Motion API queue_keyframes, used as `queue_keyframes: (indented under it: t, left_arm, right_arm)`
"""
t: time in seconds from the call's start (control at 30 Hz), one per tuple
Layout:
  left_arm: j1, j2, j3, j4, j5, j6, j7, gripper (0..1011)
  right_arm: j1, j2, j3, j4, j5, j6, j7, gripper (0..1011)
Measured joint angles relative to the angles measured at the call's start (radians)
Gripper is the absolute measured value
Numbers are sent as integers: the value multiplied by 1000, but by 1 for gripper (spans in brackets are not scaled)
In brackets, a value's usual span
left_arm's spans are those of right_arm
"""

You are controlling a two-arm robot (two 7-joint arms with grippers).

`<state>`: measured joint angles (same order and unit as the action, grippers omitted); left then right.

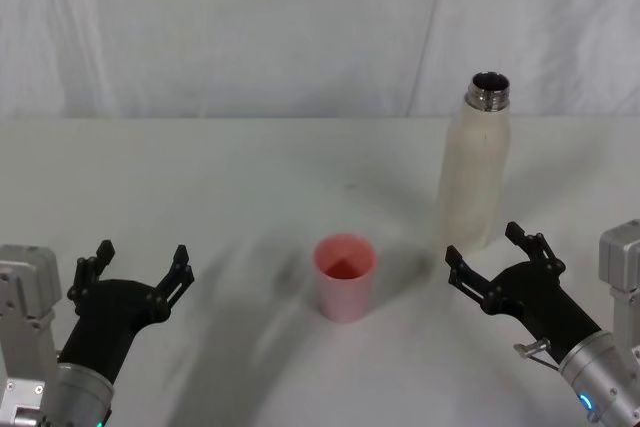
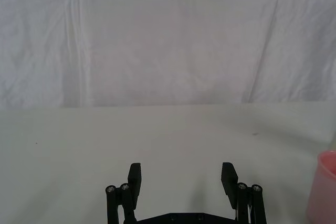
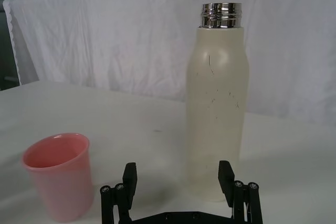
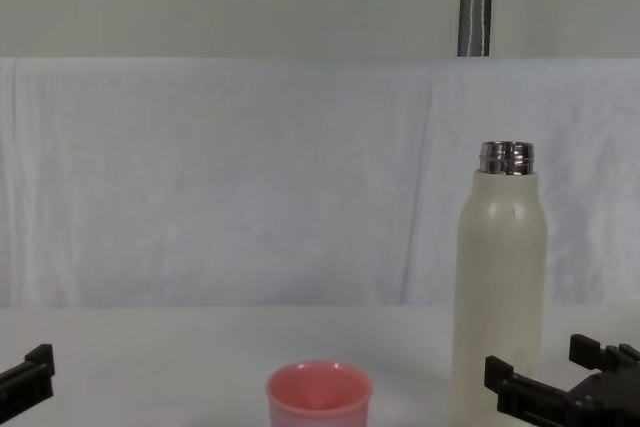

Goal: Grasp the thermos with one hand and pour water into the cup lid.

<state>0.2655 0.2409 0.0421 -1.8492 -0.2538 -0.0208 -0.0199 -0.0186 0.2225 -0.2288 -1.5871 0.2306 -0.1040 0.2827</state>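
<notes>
Both grippers, left (image 1: 138,265) and right (image 1: 497,252), are held unclenched over a white-draped table (image 1: 200,187); a white curtain (image 1: 250,27) is hung behind.

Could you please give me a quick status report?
Both tools open, left idle, right just short of tall cream-white thermos. Small pink cup lid upright. Nothing between.

Worktop (image 1: 200,177): carries two items, both upright and apart from each other.
Thermos (image 1: 474,172): right of centre, toward the back, mouth uncapped.
Cup lid (image 1: 345,276): near centre, mouth up, left of the thermos and nearer the robot.
Right gripper (image 1: 498,255): just before the thermos base, right of the cup lid, fingers spread, touching neither.
Left gripper (image 1: 140,269): near left, well apart from the cup lid, fingers spread.
Backdrop cloth (image 1: 250,27): hangs behind the worktop's far edge.
</notes>
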Motion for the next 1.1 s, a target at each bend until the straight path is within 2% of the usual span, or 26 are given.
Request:
queue_keyframes:
  t: [1.1]
  left_arm:
    - [0,0,0,0,0,0,0,1001]
  right_arm:
    - [-1,0,1,-1,0,0,0,1000]
